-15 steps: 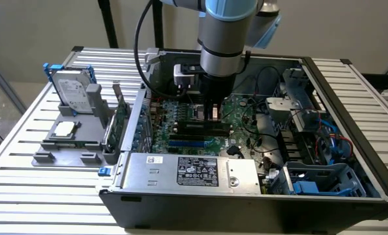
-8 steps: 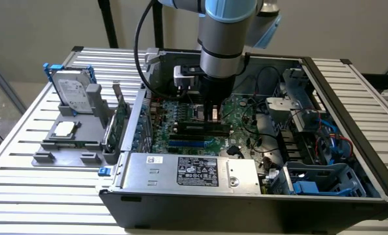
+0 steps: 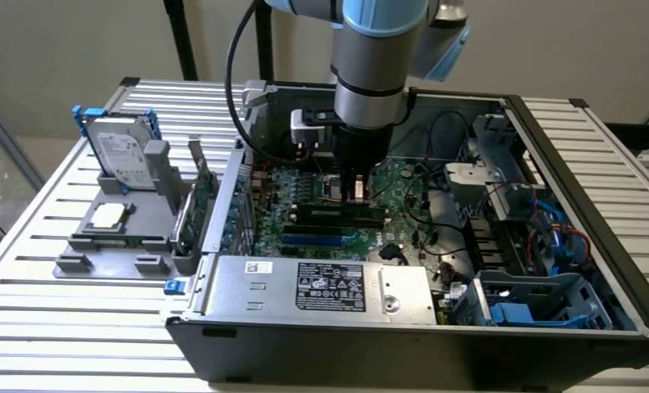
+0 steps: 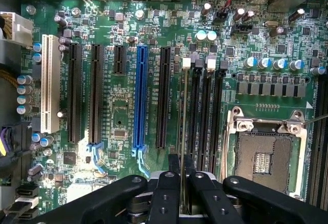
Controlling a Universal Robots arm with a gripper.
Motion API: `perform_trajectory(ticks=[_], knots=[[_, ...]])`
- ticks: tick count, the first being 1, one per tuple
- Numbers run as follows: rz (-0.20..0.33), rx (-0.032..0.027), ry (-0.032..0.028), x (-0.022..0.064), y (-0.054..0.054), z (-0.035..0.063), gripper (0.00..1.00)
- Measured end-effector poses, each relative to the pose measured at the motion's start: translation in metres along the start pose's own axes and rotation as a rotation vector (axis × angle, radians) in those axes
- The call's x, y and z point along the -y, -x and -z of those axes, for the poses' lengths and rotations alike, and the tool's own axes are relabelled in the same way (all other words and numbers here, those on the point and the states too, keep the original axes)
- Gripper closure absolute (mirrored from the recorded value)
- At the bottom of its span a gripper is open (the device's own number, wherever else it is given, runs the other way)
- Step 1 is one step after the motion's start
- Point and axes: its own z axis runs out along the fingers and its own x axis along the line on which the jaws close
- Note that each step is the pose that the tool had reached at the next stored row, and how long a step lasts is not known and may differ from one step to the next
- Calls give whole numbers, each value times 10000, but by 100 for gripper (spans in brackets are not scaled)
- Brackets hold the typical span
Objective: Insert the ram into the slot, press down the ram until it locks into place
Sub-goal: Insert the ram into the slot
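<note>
Black fingers [image 4: 168, 193] clench the ram [image 4: 183, 116], which stands edge-on along the slot [image 4: 188, 96], outermost of the parallel black sockets; whether it is seated I cannot tell. The blue socket [image 4: 140, 101] lies to one side and the CPU socket [image 4: 264, 157] to the other. All sit on the motherboard [image 4: 123, 106] in the open case [image 3: 586, 164], with the power supply [image 3: 324, 286] at its near edge. The arm [image 3: 373, 82] points straight down. On the bench [image 3: 29, 270], at the exterior view's left, a gray holder [image 3: 95, 237] carries a hard drive [image 3: 122, 151].
</note>
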Motion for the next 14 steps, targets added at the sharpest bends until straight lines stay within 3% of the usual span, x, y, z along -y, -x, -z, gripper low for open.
perform_trajectory(ticks=[7,14], knots=[[-1,-152,2,1,5,-18,86],[-3,-245,5,1,8,-32,86]])
